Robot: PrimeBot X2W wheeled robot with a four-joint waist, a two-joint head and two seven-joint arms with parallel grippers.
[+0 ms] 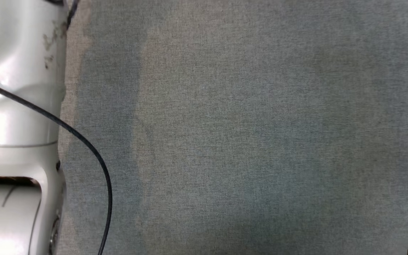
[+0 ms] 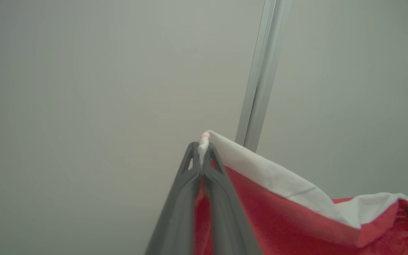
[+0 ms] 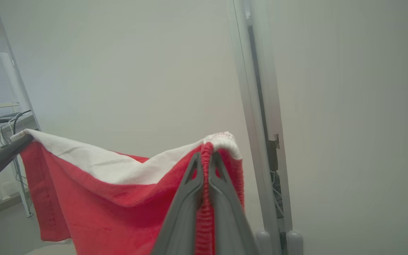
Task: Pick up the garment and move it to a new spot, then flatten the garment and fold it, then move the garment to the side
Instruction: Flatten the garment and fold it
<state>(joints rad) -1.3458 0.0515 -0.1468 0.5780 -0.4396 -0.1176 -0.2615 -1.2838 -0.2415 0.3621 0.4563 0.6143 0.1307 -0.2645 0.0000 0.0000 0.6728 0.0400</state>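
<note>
Dark grey fingers of the left gripper (image 2: 201, 156) rise closest to the left wrist lens, pressed together on one pinched corner of the garment (image 2: 278, 212), a soft red towelling cloth with a white band along its upper edge. Seen along the other wrist, the right gripper (image 3: 207, 161) is clamped likewise, with a ribbed red hem squeezed between its tips at the opposite corner. Between the two holds the white-banded edge sags in a shallow curve and the red body hangs freely below, raised in the air against a pale wall (image 3: 136, 71) and beside a silver metal post (image 2: 260, 71). From the head camera, a grey woven surface (image 1: 243, 124) spreads beneath the robot, bordered at the left by the glossy pale left forearm (image 1: 16, 88) and a looping black cable (image 1: 83, 141). Judged from this arrangement, the first step is in hand: the garment is lifted and on its way to a new spot, with flattening, folding and setting aside not yet done. The next move calls for lowering both corners together over the grey surface, drawing the grippers apart enough to take up the sag, so that the hanging hem lands first and the cloth lies out smooth rather than bunched.
</note>
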